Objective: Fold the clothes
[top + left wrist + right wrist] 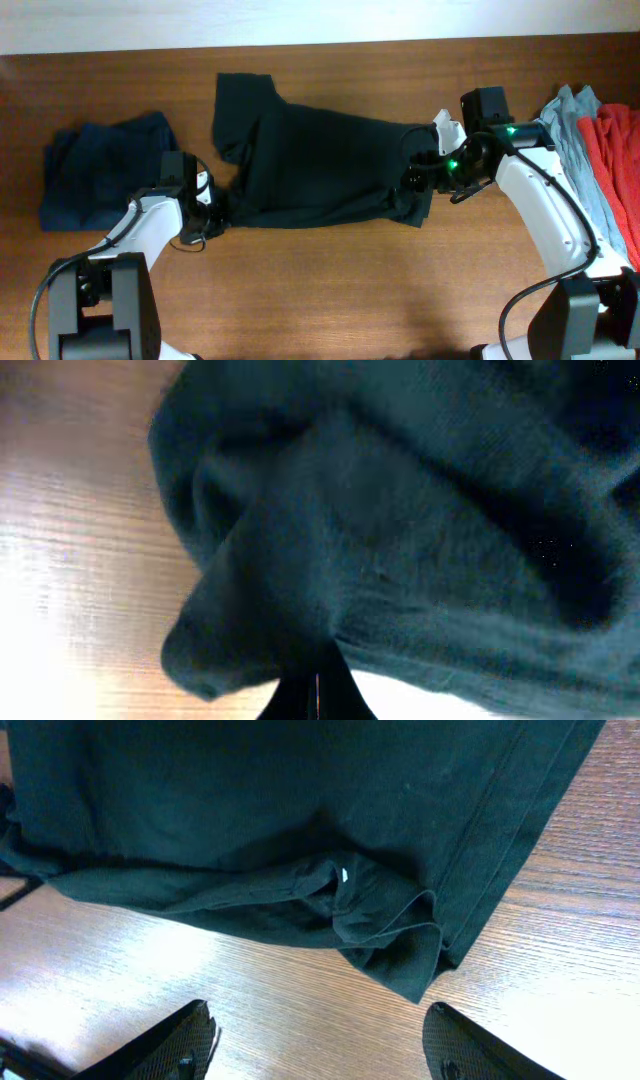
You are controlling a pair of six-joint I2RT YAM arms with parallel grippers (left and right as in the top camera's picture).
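Black shirt [400, 510] cloth bunches right at the left tool [316, 696], which is clenched on its lower-left corner. It lies mid-counter [330, 290], long axis left to right, one sleeve reaching toward the far edge. The right tool [320, 1038] hangs released, jaws spread, the crumpled right hem just ahead and untouched; that arm is nearer the free end, so I judge the next grasp falls to it. Counted: one shirt, one navy garment [100, 170] left, one grey-blue garment [572, 125] and one red garment [618, 150] right, two tools
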